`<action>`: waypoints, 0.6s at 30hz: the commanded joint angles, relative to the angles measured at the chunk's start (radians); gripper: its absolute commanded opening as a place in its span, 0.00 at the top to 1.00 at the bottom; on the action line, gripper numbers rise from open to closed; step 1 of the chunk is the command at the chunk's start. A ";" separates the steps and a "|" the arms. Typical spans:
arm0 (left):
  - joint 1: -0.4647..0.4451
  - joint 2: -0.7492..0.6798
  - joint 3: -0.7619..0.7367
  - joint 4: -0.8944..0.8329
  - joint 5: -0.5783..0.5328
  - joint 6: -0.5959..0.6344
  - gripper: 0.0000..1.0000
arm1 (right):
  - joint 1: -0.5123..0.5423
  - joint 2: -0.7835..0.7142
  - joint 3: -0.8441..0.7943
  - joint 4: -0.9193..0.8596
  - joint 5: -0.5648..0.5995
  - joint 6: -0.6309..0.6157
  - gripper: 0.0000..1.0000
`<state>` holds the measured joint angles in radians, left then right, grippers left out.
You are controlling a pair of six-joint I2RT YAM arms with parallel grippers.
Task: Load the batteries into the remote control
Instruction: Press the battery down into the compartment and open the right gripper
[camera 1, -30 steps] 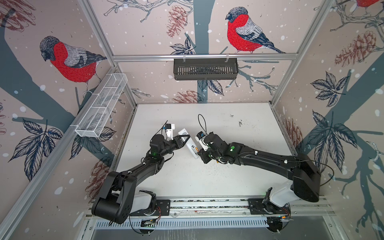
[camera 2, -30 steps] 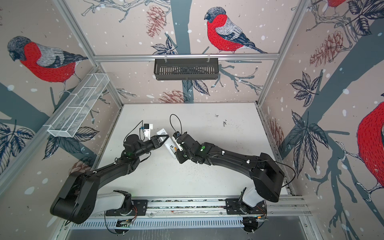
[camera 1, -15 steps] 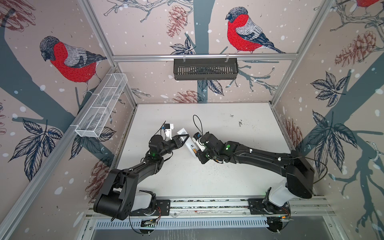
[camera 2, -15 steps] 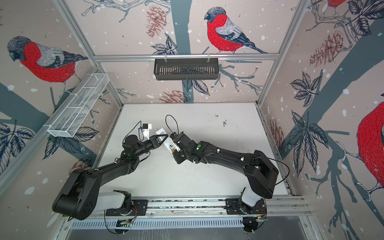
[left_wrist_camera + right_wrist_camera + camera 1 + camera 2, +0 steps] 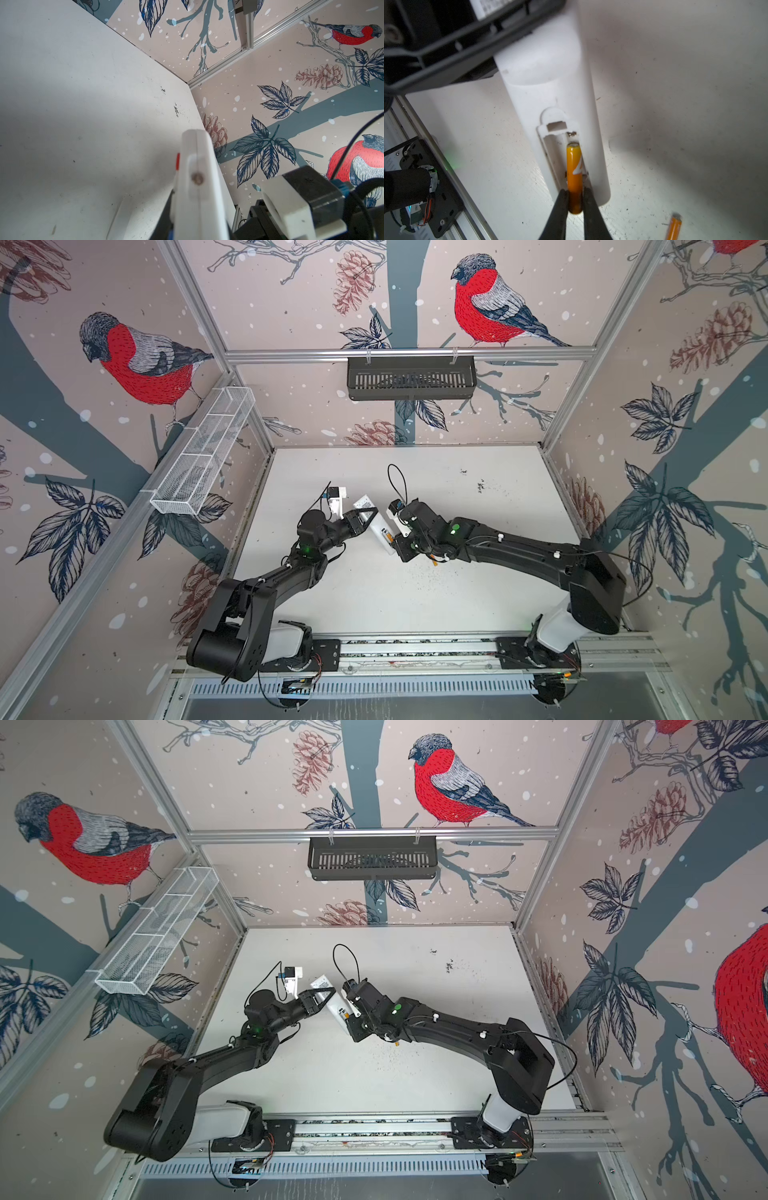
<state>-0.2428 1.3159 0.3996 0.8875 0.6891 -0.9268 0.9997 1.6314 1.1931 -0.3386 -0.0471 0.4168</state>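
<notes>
The white remote control is tilted back side up, and my left gripper is shut on its upper half. In the right wrist view its battery bay lies open. My right gripper is shut on the rear end of one of the orange batteries. That battery lies along one slot of the bay, its pale end near the contact. A second battery lies loose on the table under the right arm. The left wrist view shows the remote end-on, hiding the jaws.
A black slotted basket hangs on the back wall. On the left wall is a white wire basket. The metal rail with both arm bases runs along the front edge. Dark specks dot the white table.
Both grippers and the remote have barely moved. Both grips are unchanged.
</notes>
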 commanded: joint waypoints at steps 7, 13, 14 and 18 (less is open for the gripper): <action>0.026 0.003 0.008 0.059 0.045 -0.044 1.00 | -0.002 0.025 0.037 0.006 0.033 -0.001 0.76; 0.049 0.043 0.011 0.118 0.082 -0.103 1.00 | -0.001 0.017 0.044 0.000 0.039 -0.019 0.72; 0.051 0.047 0.010 0.120 0.084 -0.109 1.00 | -0.002 0.014 0.045 -0.002 0.041 -0.022 0.72; 0.057 0.064 0.011 0.121 0.089 -0.118 1.00 | -0.001 -0.001 0.045 0.004 0.035 -0.039 0.69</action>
<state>-0.1902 1.3750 0.4038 0.9310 0.7418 -1.0222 0.9985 1.6428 1.2320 -0.3420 -0.0265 0.3954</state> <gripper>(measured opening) 0.211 0.313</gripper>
